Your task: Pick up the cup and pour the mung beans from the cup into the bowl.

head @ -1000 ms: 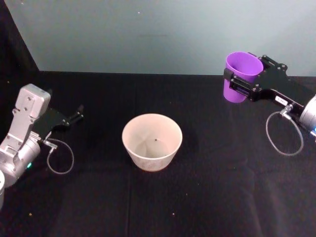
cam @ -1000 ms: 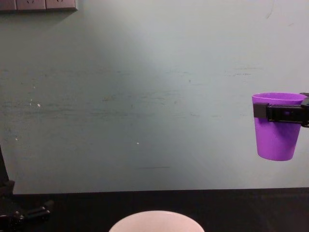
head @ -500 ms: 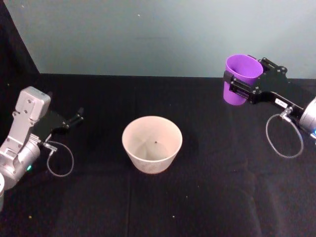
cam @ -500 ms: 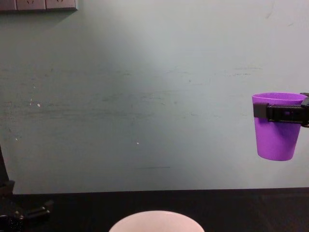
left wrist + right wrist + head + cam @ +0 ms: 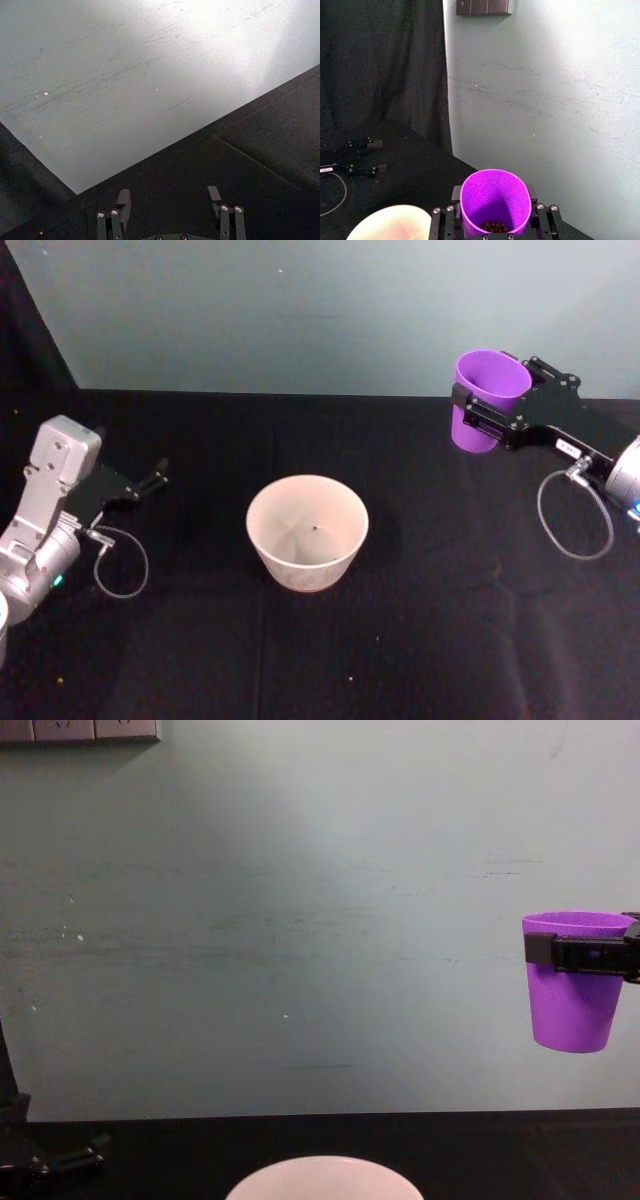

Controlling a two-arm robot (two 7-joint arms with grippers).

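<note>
a: how far along is it?
b: left to right: the left gripper (image 5: 158, 471) rests low at the left side of the bench (image 5: 420, 640), jaws released and holding nothing, so i take it for parked. the bowl (image 5: 300, 565) stands upright mid-bench with one dark speck inside, so i judge the pour not yet begun. the cup (image 5: 488, 375) is in the air at the far right, upright and well apart from the bowl. the right gripper (image 5: 495, 398) has its jaws clenched on the cup just under the rim
a: so the pick-up is done?
b: i'd say so. the mung beans (image 5: 495, 226) lie in a small heap at the cup's bottom. what's left is carrying the cup over the bowl and tipping it
a: anything in the way?
b: nothing i can see. a left cable loop (image 5: 146, 565) trails from the left arm and a right cable loop (image 5: 541, 508) from the right arm, both off the line from cup to bowl. the pale wall (image 5: 300, 310) stands behind the bench, with an outlet strip (image 5: 80, 730) high on its left
</note>
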